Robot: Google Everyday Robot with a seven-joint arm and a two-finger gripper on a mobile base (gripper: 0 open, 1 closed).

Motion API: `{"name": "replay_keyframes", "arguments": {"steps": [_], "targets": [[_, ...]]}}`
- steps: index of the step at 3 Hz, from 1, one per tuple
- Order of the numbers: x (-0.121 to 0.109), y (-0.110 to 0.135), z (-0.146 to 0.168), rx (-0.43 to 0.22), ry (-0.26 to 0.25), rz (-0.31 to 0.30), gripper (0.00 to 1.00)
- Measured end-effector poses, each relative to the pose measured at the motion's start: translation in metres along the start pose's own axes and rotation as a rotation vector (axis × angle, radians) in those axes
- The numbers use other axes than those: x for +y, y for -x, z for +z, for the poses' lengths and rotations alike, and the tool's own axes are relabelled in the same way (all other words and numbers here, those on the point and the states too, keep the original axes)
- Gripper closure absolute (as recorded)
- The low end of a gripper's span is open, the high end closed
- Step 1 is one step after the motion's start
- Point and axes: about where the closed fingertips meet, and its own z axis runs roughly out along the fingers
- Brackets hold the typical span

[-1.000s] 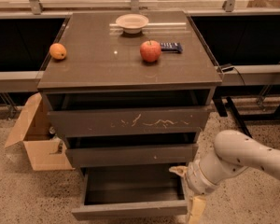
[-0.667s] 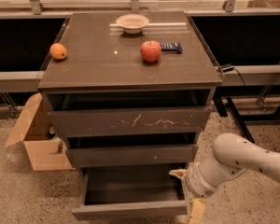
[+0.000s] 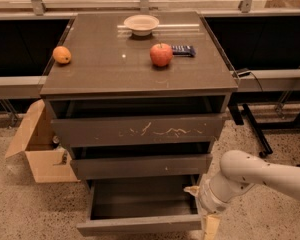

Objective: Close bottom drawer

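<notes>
The bottom drawer (image 3: 140,224) is seen pulled out at the foot of the cabinet (image 3: 140,131). The gripper (image 3: 202,209) is held at its right front corner, wide open. An apple (image 3: 161,54), an orange (image 3: 62,55), a bowl (image 3: 141,24) and a dark packet (image 3: 183,50) are carried on the tabletop (image 3: 110,74), and an open cardboard box (image 3: 40,151) is parked left of the cabinet.

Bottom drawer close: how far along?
Done: only the approach. The hand is low at the right front corner of the bottom drawer.
In hand: lining up on that corner; I cannot tell whether there is contact.
Left: the whole push. The bottom drawer is pulled well out with its inside showing, and its front must go back in line with the middle drawer.
</notes>
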Motion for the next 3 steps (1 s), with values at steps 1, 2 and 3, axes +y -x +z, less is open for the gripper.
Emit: {"name": "replay_keyframes", "arguments": {"steps": [1,2,3], "targets": [[-0.01,-0.057,0.044,0.041,0.033,-0.019,0.0],[-0.015,-0.101,0.092,0.031,0.072,-0.069,0.0],[-0.019,-0.116,0.119,-0.005,0.087,-0.098,0.0]]}}
